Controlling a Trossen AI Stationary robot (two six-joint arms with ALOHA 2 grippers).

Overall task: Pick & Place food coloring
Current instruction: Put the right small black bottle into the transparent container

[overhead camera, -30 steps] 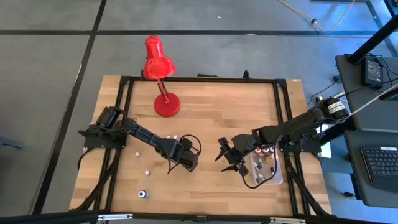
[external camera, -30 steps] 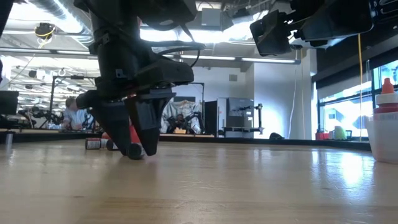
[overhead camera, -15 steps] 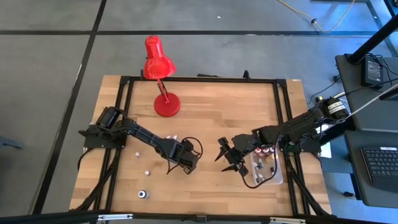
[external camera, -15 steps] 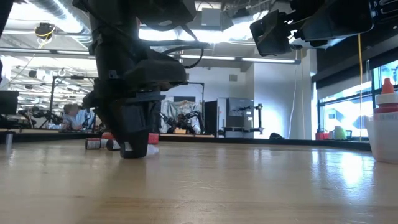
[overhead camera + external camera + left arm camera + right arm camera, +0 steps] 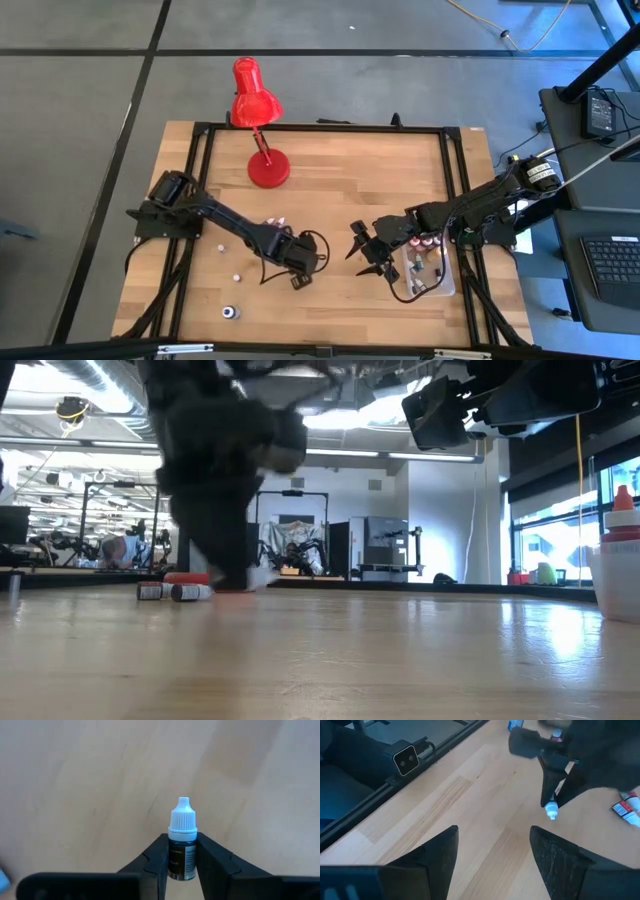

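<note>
Bottle [image 5: 182, 845] clamped between left claw [image 5: 182, 862] fingers

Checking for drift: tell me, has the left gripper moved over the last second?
Yes. The left gripper, shut on a dropper bottle, swung toward the table's near edge, farther from the red lamp.

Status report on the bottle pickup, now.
Left gripper shut on a dropper bottle. Right gripper open beside the tub. Nothing between them.

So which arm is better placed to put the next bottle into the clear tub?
Left: the left gripper already holds a dropper bottle. The right gripper is open and empty beside the tub.
</note>
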